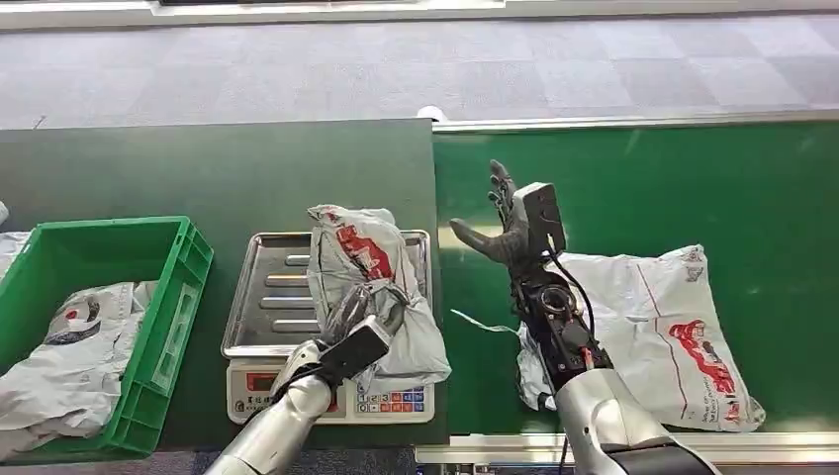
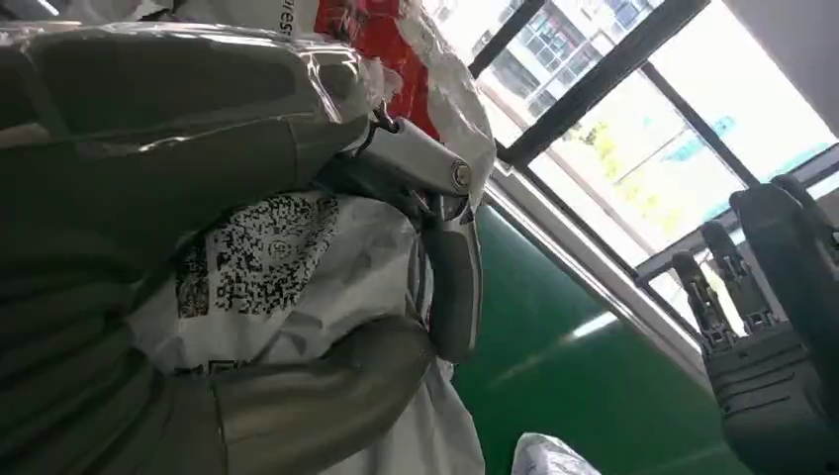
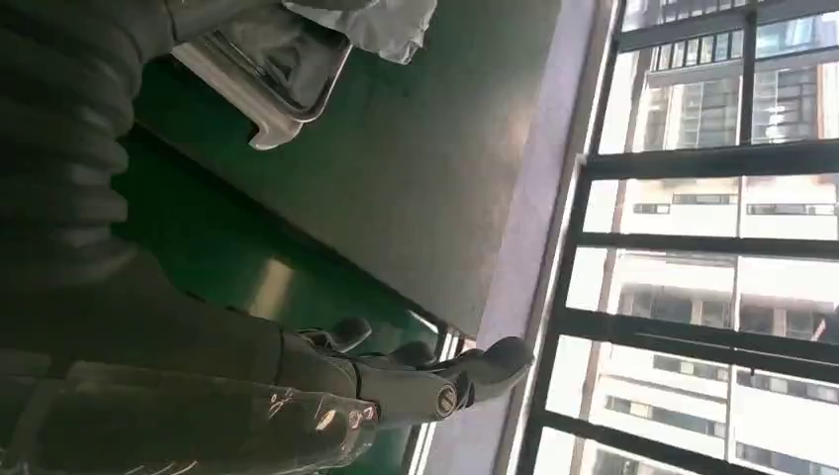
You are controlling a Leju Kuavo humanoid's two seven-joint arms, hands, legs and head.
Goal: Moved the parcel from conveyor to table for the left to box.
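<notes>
Gripping crumpled parcel (image 1: 368,287) mid-frame over scale (image 1: 331,327): left hand (image 1: 361,322); slippery film may slide free. Right hand (image 1: 505,223) spread, empty.

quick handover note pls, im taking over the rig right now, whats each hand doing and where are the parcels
Left hand: holds the grey parcel that lies on the scale tray.
Right hand: open, fingers apart, raised above the green conveyor, holding nothing.
Second parcel: lies flat on the conveyor beside the right arm.
Green crate: at the table's left end, already holding bagged parcels.
Done: one parcel is off the conveyor and on the scale.
Left: the left hand has yet to put it in the crate; the conveyor parcel waits.
</notes>
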